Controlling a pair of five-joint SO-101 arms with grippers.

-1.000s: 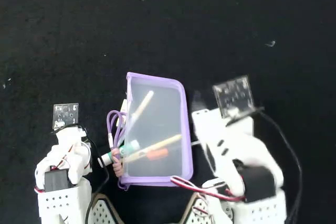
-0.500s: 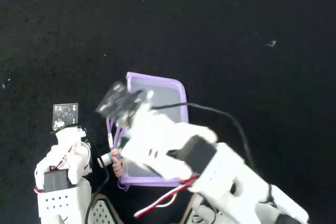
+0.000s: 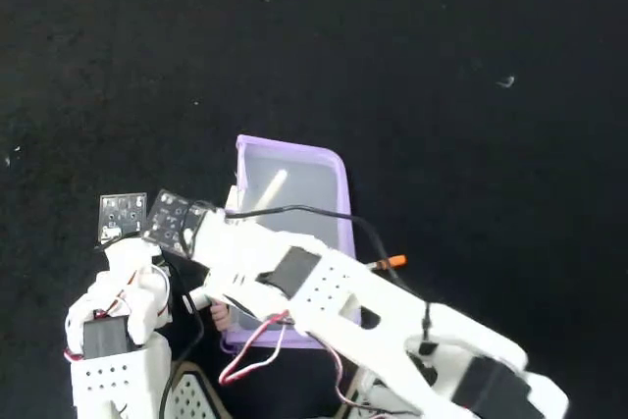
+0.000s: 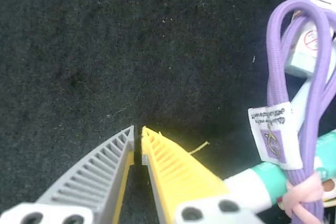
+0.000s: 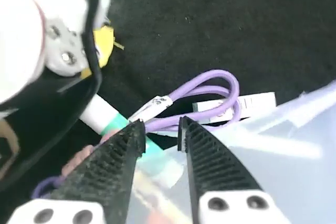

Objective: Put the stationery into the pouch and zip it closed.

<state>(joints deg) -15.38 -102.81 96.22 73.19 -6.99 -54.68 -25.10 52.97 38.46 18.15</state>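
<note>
Right gripper [image 5: 160, 129] of mine hangs a little open and empty over the pouch's [image 3: 314, 183] open edge. It is just above the purple cord [image 5: 210, 93] looped beside that edge. A marker [image 5: 105, 116] lies across the edge next to the cord. My left gripper [image 4: 137, 137], jaws all but touching with nothing between them, sits over the table [image 3: 442, 95] on the pouch's cord side.

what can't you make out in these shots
- High view: the right arm covers the pouch's near half and most stationery inside.
- High view: the orange item shows just an end past that arm.
- Left wrist view: the frame edge cuts off the purple cord and teal marker.
</note>
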